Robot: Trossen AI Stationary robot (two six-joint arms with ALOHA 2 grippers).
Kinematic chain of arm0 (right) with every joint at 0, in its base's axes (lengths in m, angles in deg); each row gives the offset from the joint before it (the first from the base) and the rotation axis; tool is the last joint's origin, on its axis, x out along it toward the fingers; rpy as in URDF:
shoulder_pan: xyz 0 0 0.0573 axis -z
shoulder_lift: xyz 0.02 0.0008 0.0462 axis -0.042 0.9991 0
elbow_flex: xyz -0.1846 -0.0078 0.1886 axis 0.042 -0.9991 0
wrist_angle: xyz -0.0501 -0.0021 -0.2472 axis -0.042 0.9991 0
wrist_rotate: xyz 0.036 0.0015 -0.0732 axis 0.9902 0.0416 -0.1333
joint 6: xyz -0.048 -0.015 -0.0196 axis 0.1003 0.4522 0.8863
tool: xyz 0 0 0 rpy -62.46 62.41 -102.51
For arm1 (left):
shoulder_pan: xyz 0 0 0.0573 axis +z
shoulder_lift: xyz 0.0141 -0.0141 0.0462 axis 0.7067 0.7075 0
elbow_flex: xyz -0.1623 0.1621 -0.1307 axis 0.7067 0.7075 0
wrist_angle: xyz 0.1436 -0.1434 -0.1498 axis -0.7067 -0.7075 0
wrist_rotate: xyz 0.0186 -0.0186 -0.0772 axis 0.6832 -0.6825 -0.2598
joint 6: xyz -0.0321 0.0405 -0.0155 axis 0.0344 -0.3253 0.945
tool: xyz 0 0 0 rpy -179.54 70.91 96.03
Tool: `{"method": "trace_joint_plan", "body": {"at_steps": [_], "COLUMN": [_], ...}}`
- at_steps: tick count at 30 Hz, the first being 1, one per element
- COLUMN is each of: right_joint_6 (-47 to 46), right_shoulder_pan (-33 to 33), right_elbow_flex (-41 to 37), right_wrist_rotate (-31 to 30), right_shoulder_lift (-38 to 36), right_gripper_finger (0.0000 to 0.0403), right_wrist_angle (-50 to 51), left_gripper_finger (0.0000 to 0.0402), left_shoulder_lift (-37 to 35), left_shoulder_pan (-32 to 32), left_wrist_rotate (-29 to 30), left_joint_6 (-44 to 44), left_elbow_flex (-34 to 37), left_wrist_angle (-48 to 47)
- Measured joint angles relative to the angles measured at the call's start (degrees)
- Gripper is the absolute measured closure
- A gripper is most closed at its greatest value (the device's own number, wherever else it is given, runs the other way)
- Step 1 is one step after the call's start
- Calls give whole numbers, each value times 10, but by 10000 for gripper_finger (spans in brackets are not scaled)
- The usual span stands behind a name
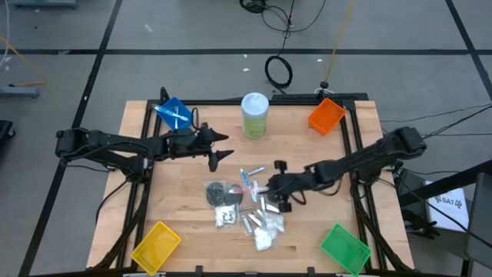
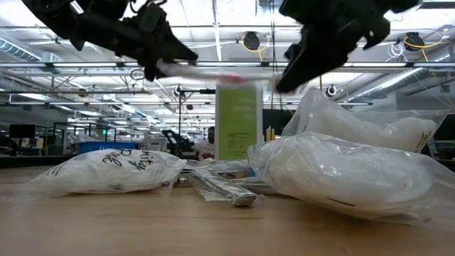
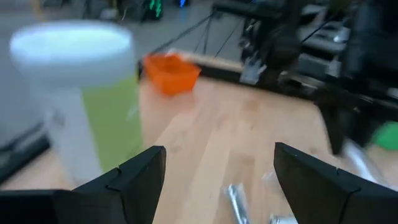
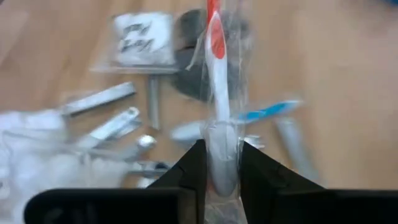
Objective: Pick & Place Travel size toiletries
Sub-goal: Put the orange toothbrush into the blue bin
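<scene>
Clamped between the fingers of the right gripper [image 4: 219, 167] is a red and white stick [image 4: 217, 93] in a clear wrapper, held tightly at one end and lifted clear of the wood. Beneath it, the travel size toiletries [image 1: 246, 206] are heaped at the middle of the table [image 1: 323, 223], nearer the front edge: silver tubes [image 4: 99, 99], a blue stick [image 4: 270, 112], a dark grey disc [image 1: 216, 191] and white packets [image 1: 265, 231], several of them touching. The right arm is stretched low from the right edge towards this heap, its gripper seen above the heap's right side in the high view. The left arm is reached in from the left edge, and the left gripper [image 3: 214, 171] is held with its fingers spread wide and nothing between them, level above the boards between the heap and the back edge. Just beyond it a pale-green canister [image 1: 254, 115] is stood upright near the back edge. An orange bin [image 1: 326, 115] is set at the back right corner. Printing on one packet [image 2: 114, 171] is seemingly handwritten, though it cannot be read fully.
</scene>
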Motion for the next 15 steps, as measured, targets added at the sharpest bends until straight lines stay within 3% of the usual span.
{"method": "trace_joint_plan", "body": {"at_steps": [8, 15], "right_joint_6": [48, 192], "right_shoulder_pan": [0, 0], "right_elbow_flex": [-1, -1], "right_wrist_rotate": [-209, -238], "right_shoulder_lift": [-129, -144], "right_gripper_finger": [349, 349], "right_wrist_angle": [37, -120], "left_gripper_finger": [127, 115], "left_shoulder_lift": [0, 0], "left_shoulder_pan": [0, -1], "left_wrist_rotate": [-75, -77], "left_joint_6": [-87, -81], "left_elbow_flex": [0, 0], "left_wrist_angle": [123, 186]}}
